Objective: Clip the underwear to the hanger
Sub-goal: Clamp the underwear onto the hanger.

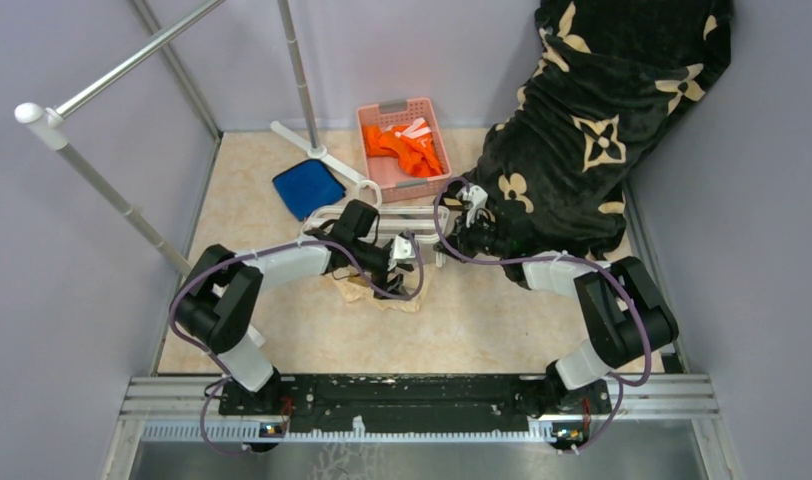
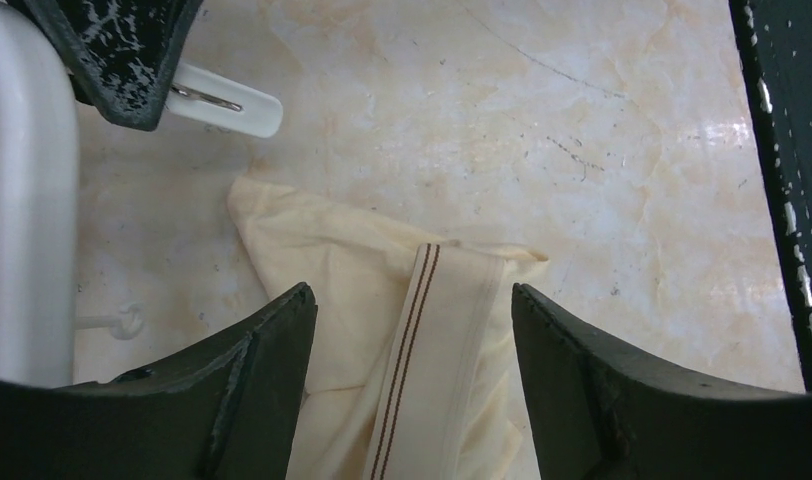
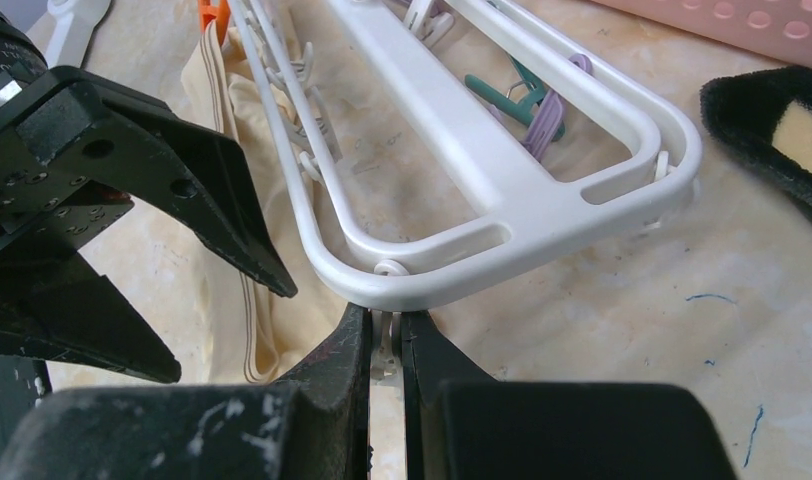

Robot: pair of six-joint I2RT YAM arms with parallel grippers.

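Underwear [image 2: 382, 290]: pale beige fabric with a brown-striped waistband, crumpled on the marbled table [image 2: 582, 150]. It lies directly beneath the left gripper [image 2: 412, 300], framed between its two fingers. The jaws of this gripper stand wide apart; whether the fingertips touch the fabric cannot be told.

Hanger [image 3: 502, 215]: white barred frame held up off the table by the right gripper [image 3: 385, 325], stretching to the left from it.

Right gripper: fingers drawn together and clamped on a small white clip [image 2: 222, 100] that dangles from the rounded end of the frame. The left gripper sits just to its left.

Beyond both grippers: a pink basket [image 1: 412, 190] of orange clothes [image 1: 407, 150] and a blue cloth [image 1: 307, 188]. A black patterned blanket [image 1: 582, 120] lies to the right of the right gripper.
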